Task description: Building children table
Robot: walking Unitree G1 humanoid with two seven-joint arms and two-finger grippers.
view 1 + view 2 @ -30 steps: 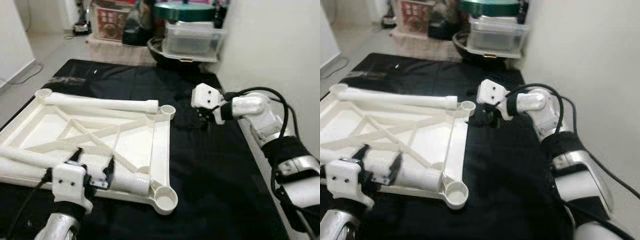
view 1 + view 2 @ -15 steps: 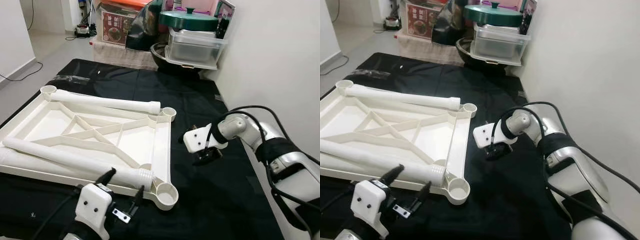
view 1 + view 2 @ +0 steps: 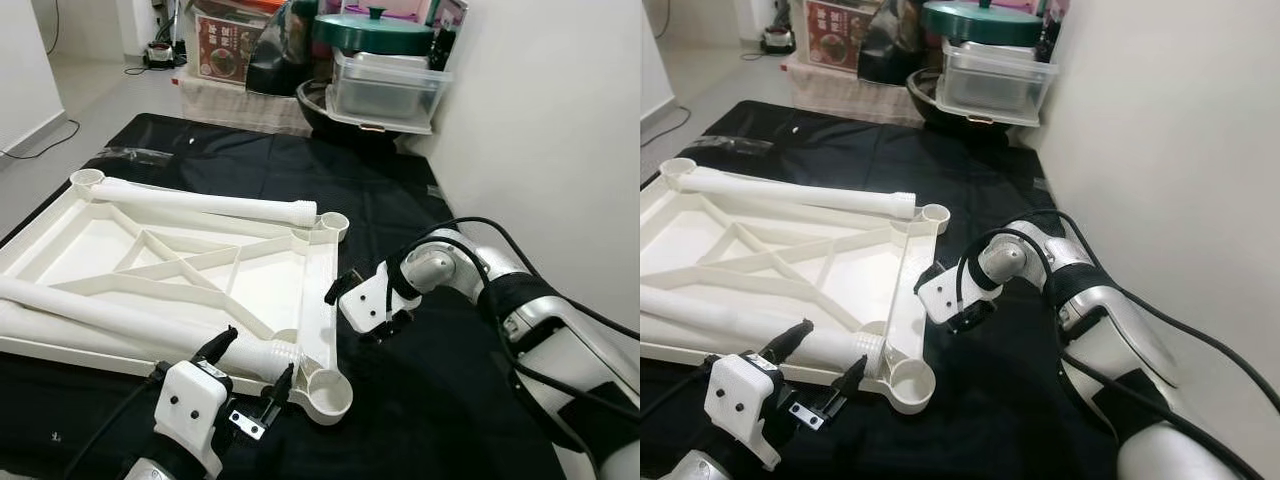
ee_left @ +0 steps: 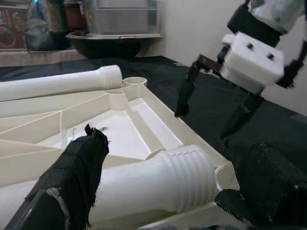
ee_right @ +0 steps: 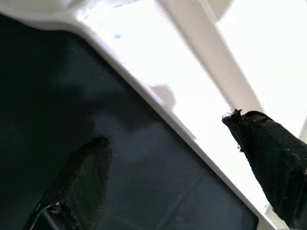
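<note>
Lying upside down on the black cloth [image 3: 440, 400], your white tabletop [image 3: 322, 290] carried several loose legs, one near leg [image 3: 130, 322] with its threaded end framed by the spread fingers of your left gripper [image 3: 246, 378]. Your right gripper [image 3: 362, 303] hovered open, straddling the tabletop's right rim; its far fingertip was visible beside the wrist block.

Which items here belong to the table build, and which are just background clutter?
Belongs to the job:
- white tabletop frame, upside down on the black cloth
- far table leg
- near table legs
- left gripper, open
- right gripper, open

Just lying about:
- clear storage bin
- green lid
- printed box
</note>
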